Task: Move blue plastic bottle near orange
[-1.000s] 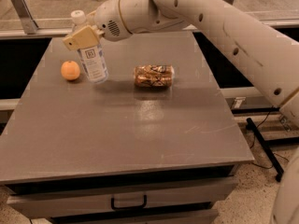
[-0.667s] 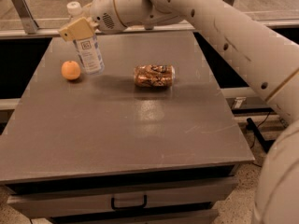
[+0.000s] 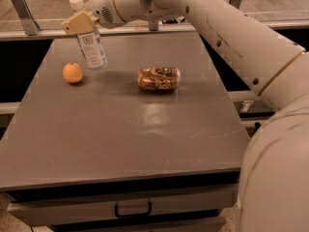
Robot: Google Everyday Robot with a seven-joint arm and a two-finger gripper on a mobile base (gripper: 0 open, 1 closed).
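The blue plastic bottle (image 3: 91,45) is clear with a white cap and a pale label. It leans with its cap to the upper left, at the table's far left. My gripper (image 3: 80,22) is shut on its upper part, just below the cap. The tan fingers (image 3: 77,23) wrap the neck. The bottle's base is just right of the orange (image 3: 72,73) and a little behind it. I cannot tell whether the base touches the table. The orange lies on the grey table (image 3: 125,129), a small gap from the bottle.
A brown shiny can lies right of the bottle near the table's middle. My white arm (image 3: 231,37) reaches in from the right, above the table's far right side. A drawer handle (image 3: 132,210) shows below the front edge.
My gripper has carried the bottle up and towards the table's far left, from just right of the orange. The orange and the can have not moved.
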